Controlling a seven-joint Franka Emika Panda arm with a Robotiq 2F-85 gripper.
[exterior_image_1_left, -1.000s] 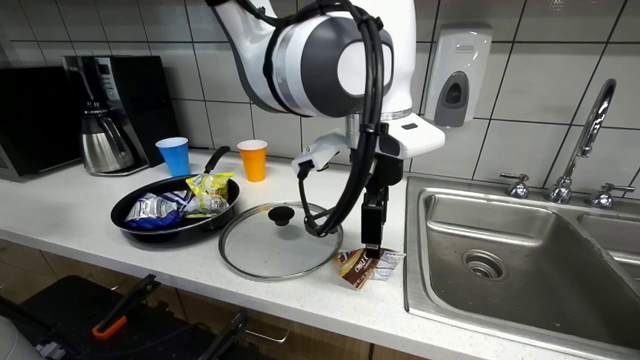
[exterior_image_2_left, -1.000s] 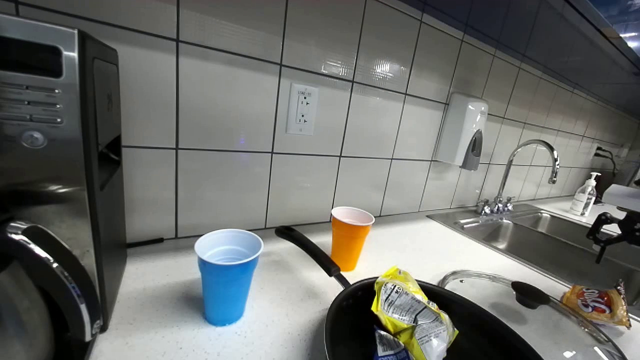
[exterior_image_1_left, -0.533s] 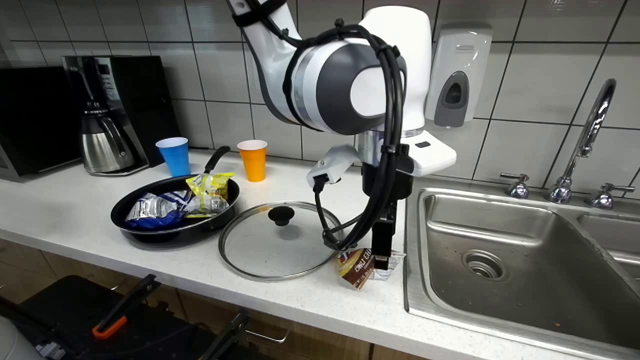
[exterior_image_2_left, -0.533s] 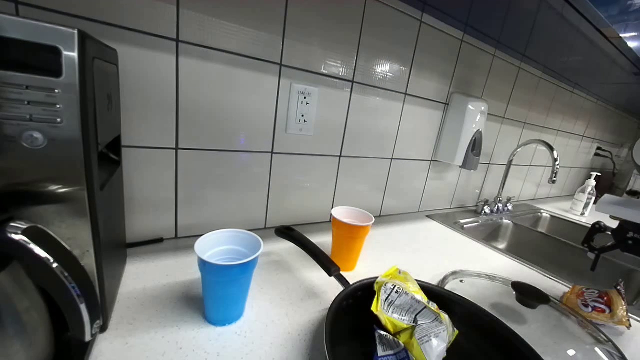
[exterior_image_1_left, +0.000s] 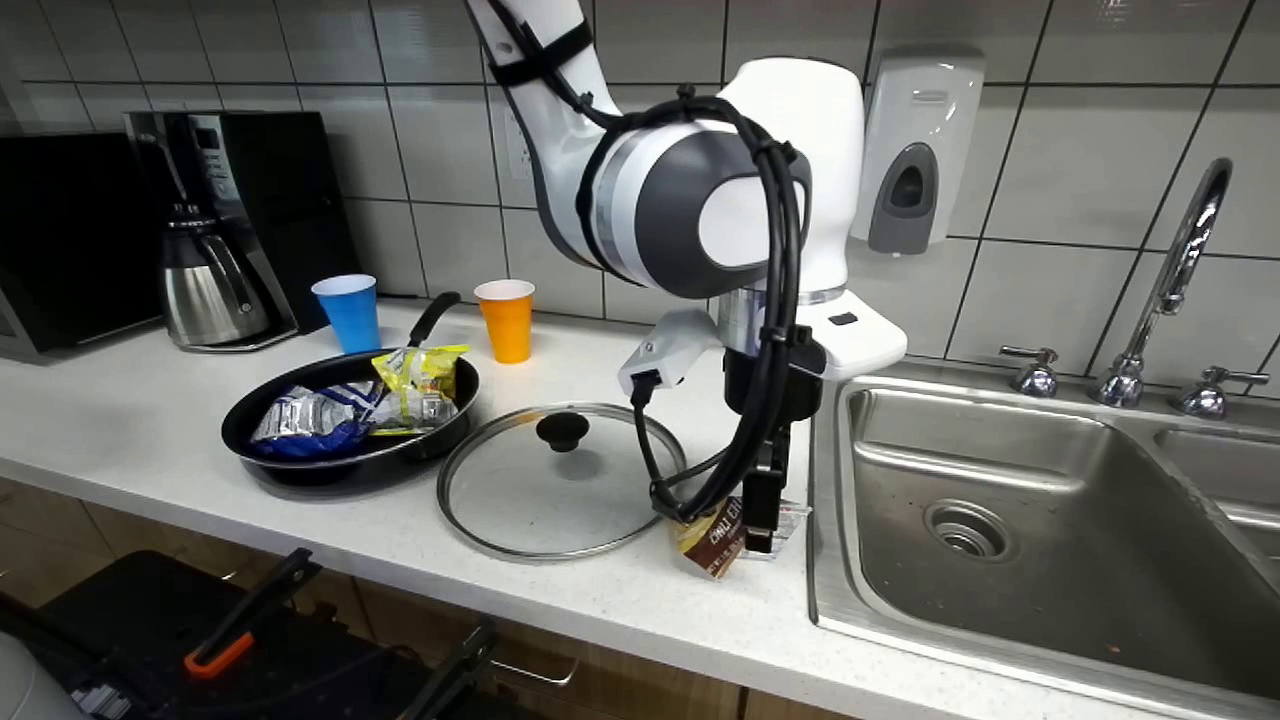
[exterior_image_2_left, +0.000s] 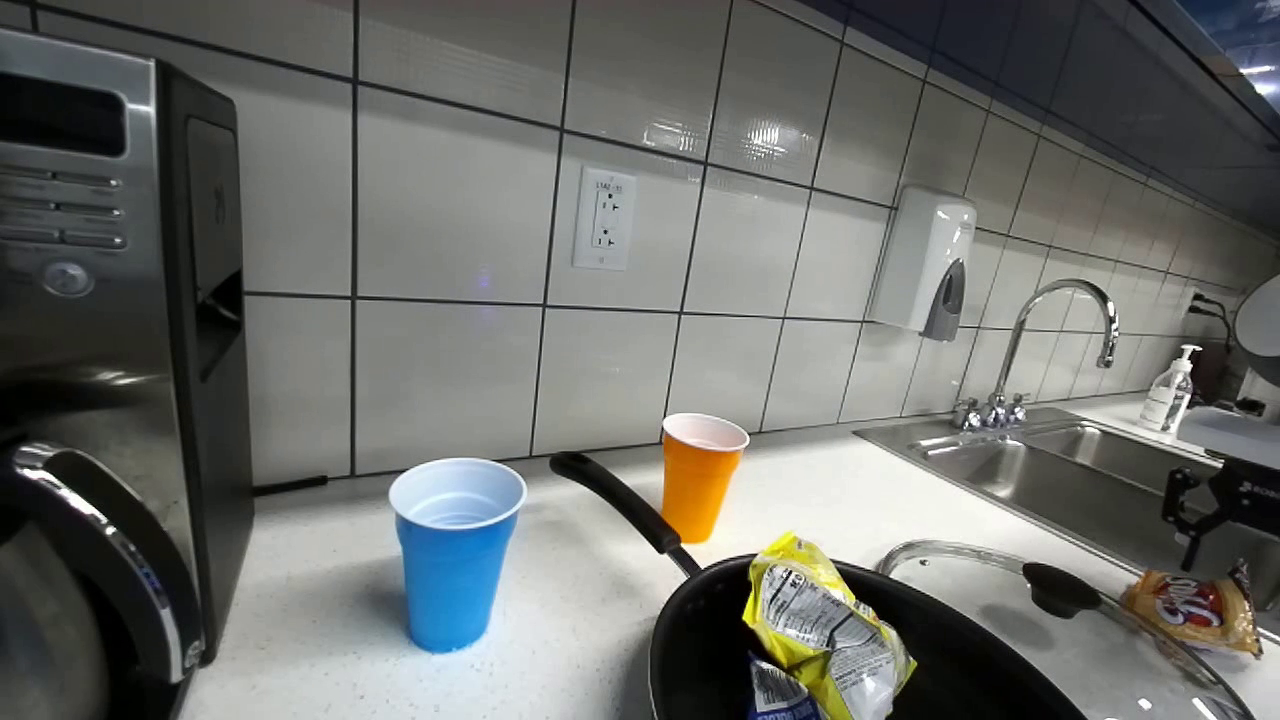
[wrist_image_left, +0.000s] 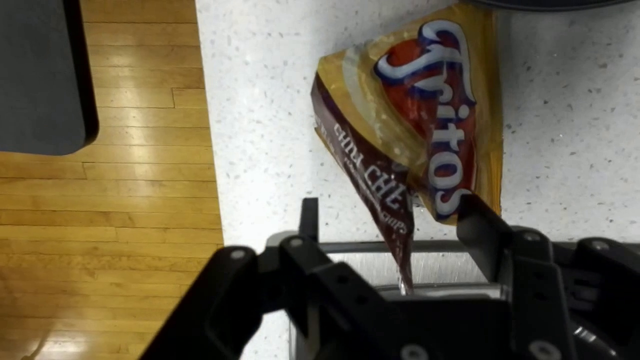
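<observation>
Your gripper (wrist_image_left: 389, 207) sits lower than before above the Fritos bag (wrist_image_left: 417, 112), fingers (wrist_image_left: 484, 237) spread, apparently to leave room for its width.

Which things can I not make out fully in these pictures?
Sink: in the wrist view, partly behind the gripper.
Fritos bag: in an exterior view, partly behind the gripper.
Blue bag: in an exterior view, cut off by the bottom edge.
Yellow bag: in an exterior view, its fine print too small to read.
</observation>
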